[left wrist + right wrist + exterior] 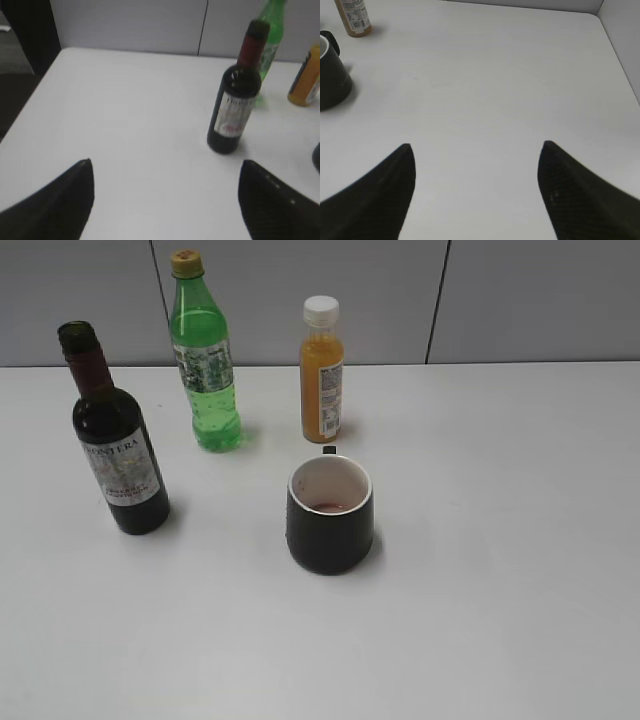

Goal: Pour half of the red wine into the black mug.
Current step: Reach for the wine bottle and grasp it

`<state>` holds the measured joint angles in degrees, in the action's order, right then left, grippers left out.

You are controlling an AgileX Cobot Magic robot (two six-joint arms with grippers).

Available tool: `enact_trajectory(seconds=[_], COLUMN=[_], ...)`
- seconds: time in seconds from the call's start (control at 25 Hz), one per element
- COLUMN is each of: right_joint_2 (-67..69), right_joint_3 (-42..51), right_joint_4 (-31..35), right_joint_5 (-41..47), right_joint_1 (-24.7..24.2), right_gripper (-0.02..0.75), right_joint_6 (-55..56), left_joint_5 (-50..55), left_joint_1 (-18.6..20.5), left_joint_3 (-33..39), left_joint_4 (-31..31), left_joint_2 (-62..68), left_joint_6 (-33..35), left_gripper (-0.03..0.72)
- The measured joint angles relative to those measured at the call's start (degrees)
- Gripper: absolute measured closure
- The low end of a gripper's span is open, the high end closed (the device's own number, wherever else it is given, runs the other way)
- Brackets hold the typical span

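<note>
1. Exterior view: the black mug is the thing nearest the camera, upright on the white table, its handle turned to the far side. A thin pool of dark red liquid lies in the bottom of its white interior. The red wine bottle stands upright well to the left of the mug, uncapped, label facing the camera. Behind the mug stands the orange juice bottle, and to the left of that the green soda bottle. Neither tool shows in this view.

2. Left wrist view: the left tool is spread wide with nothing between its dark fingers, over bare table. The red wine stands ahead of it and to the right, well apart and untouched. The green bottle rises just behind the wine.

3. Right wrist view: the right tool is likewise released and holds nothing. The black mug sits far off to its left at the frame edge, with the juice bottle beyond the mug.
</note>
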<state>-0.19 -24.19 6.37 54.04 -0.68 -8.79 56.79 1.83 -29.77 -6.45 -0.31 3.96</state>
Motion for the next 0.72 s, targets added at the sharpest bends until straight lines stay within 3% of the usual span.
enact_trajectory(seconds=[0.48,0.72], right_joint_2=[0.0,0.0], right_joint_3=[0.0,0.0], right_joint_4=[0.0,0.0], right_joint_5=[0.0,0.0], right_joint_1=[0.0,0.0], right_gripper=[0.161,0.162], right_joint_6=[0.03,0.0], left_joint_5=[-34.86,-52.18], left_joint_1=[0.0,0.0], left_joint_3=[-0.33,4.09], left_joint_4=[-0.1,-0.1], left_joint_2=[10.45,20.85], left_joint_6=[2.97,3.18], left_gripper=[0.027,0.034])
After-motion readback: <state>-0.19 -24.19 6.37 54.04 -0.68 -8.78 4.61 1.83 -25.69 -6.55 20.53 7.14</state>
